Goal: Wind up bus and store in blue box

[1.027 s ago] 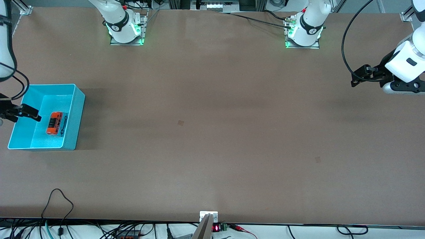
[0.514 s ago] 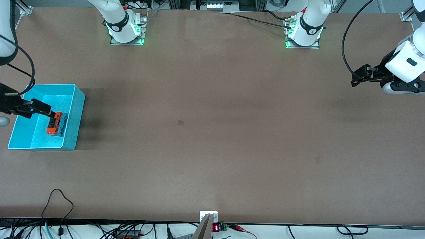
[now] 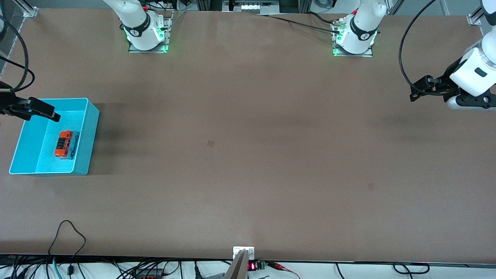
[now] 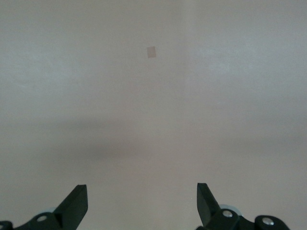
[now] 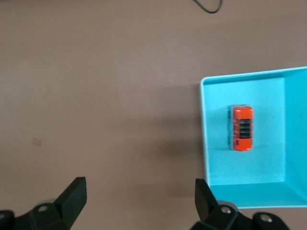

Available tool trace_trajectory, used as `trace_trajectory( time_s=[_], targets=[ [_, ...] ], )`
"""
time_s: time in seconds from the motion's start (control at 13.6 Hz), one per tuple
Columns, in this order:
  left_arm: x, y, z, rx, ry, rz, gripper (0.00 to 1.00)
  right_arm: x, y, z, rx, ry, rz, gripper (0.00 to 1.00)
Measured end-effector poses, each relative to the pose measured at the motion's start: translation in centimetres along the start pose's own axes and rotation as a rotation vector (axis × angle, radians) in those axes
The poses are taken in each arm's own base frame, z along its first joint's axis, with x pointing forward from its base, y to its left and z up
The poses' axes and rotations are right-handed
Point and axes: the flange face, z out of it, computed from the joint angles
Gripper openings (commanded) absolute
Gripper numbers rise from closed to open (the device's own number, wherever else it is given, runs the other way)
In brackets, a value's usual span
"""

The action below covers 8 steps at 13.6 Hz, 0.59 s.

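Observation:
The orange bus (image 3: 64, 144) lies on the floor of the blue box (image 3: 91, 131), which stands at the right arm's end of the table. My right gripper (image 3: 54, 115) is open and empty, up in the air over the box's edge that faces the robots' bases. In the right wrist view the bus (image 5: 241, 128) lies in the box (image 5: 264, 165), off to one side of my open right gripper (image 5: 139, 194). My left gripper (image 3: 414, 93) waits open and empty over bare table at the left arm's end; the left wrist view shows it open (image 4: 141, 199) over table only.
Two small tape marks (image 3: 210, 143) (image 3: 371, 186) lie on the brown table. A black cable loop (image 3: 69, 232) lies near the table's front edge. The arm bases (image 3: 146, 35) (image 3: 354, 38) stand along the top edge.
My right gripper has swung from over the box beside the bus, past the bus, up toward the box's edge nearest the bases. The bus stays in the box. The left arm has not moved.

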Motion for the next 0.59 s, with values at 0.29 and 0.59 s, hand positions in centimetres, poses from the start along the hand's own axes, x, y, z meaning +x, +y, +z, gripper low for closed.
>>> trace_trajectory(
  time_s=[0.29, 0.59],
  targets=[
    [0.0, 0.0, 0.0, 0.0, 0.0, 0.0, 1.0, -1.4, -1.4, -0.6, -0.042, 0.013, -0.038, 1.0],
    [0.0, 0.0, 0.0, 0.0, 0.0, 0.0, 1.0, -4.1, -1.4, 0.2, -0.047, -0.004, -0.042, 1.0]
  ],
)
